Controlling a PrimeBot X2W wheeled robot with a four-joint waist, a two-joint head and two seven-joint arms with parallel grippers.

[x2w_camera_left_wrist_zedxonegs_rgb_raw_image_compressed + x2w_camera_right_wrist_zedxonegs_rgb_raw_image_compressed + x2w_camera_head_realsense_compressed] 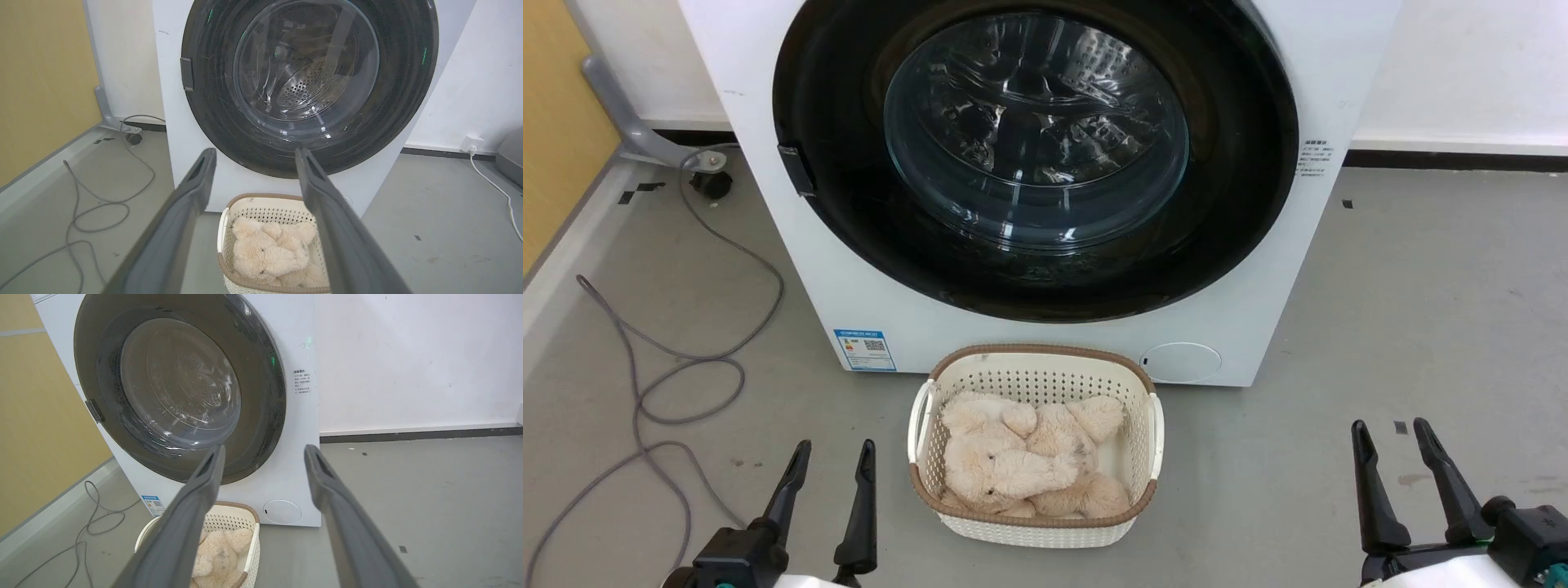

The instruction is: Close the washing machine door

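Observation:
The white washing machine [768,122] stands straight ahead. Its round black washing machine door [1225,212] lies flat against the front, the clear glass bowl in the middle showing the steel drum behind. The door [212,106] also faces the left wrist view, and the door [261,416] shows at an angle in the right wrist view. My left gripper [833,451] is open at the lower left, well short of the machine. At the lower right my right gripper [1390,429] is open too. Neither holds anything; the fingers in both wrist views stand apart with nothing between them.
A cream perforated basket [1037,376] with a beige plush toy [1021,457] sits on the floor right in front of the machine, between my grippers. Grey cables [654,376] loop over the floor on the left. A yellow panel [556,122] stands at far left.

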